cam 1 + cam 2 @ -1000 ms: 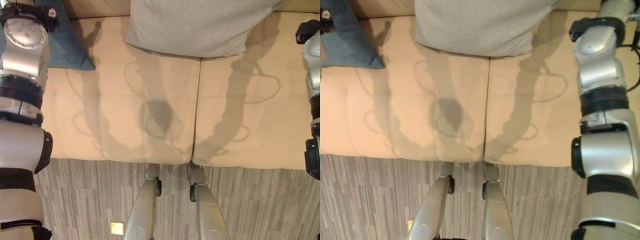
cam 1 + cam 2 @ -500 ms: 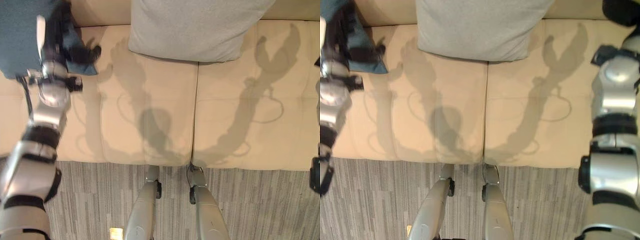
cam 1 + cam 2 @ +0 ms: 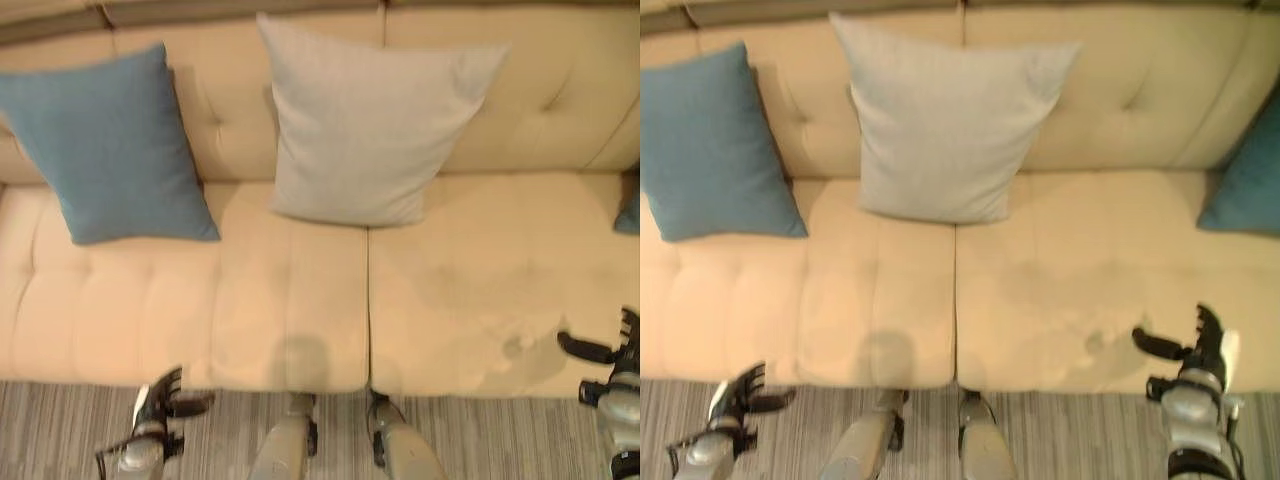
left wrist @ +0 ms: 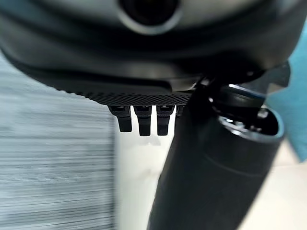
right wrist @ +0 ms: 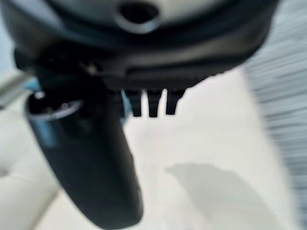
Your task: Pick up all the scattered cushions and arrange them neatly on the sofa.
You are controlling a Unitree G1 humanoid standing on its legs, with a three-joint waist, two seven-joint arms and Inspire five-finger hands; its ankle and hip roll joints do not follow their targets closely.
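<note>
The blue cushion [image 3: 108,145], grey cushion [image 3: 365,120] and teal cushion [image 3: 1250,175] lean upright against the sofa [image 3: 300,300] back, seemingly arranged; left hand [image 3: 155,410] and right hand [image 3: 1200,345] hang low, fingers spread, holding nothing.

left hand [image 3: 160,408] low, right hand [image 3: 1200,345] low — both empty, fingers spread

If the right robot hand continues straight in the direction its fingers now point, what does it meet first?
Probably the teal cushion at the sofa's right end. The open right robot hand points across bare seat towards it, though depth is unclear.
</note>
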